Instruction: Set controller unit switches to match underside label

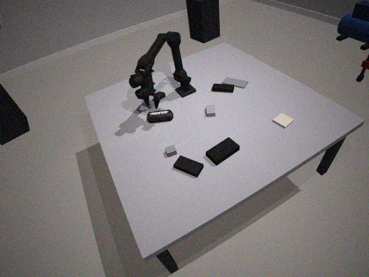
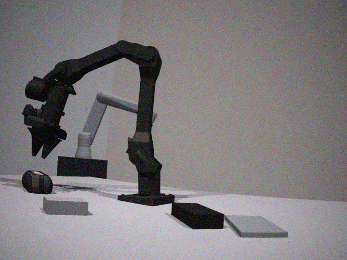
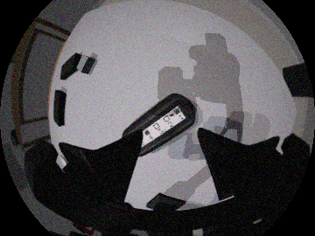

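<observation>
The dark grey controller unit lies on the bench with its label side up, so its switches are on top. The white label shows filled squares at 1 and 4 and empty squares at 2 and 3 in the wrist view. The squares past 4 are hidden behind the left finger there. My gripper is open and empty. It hangs tilted above the unit, touching nothing.
Black boxes lie on the bench. A grey slab lies by one. Small grey blocks and a cream square lie farther off.
</observation>
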Motion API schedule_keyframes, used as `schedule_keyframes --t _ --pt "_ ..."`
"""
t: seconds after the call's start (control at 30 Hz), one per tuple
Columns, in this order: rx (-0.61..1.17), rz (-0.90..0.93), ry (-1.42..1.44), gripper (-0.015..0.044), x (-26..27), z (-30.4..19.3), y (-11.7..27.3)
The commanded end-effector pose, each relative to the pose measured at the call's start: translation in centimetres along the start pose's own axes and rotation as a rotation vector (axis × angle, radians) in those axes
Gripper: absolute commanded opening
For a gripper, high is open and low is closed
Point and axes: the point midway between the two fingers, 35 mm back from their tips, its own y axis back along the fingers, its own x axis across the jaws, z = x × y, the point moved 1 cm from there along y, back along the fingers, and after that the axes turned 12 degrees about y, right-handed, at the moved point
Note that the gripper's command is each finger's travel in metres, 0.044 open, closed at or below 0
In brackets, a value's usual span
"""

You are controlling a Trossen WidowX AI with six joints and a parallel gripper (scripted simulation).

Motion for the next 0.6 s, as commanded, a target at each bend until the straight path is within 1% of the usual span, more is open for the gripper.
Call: schedule_keyframes --t 0.0,0.07,0.33,0.4,0.57 --pt "0.047 -0.019 -0.214 0.0394 -0.4 0.5 -0.2" --pt "0.075 -0.034 -0.352 0.0440 -0.7 0.9 -0.3" --pt "0.164 -0.135 -0.885 0.0440 -1.6 2.1 -1.0" --pt "0.170 -0.146 -0.929 0.0440 -1.7 2.2 -1.1" --pt "0.170 -0.146 -0.929 0.0440 -1.7 2.2 -1.1"
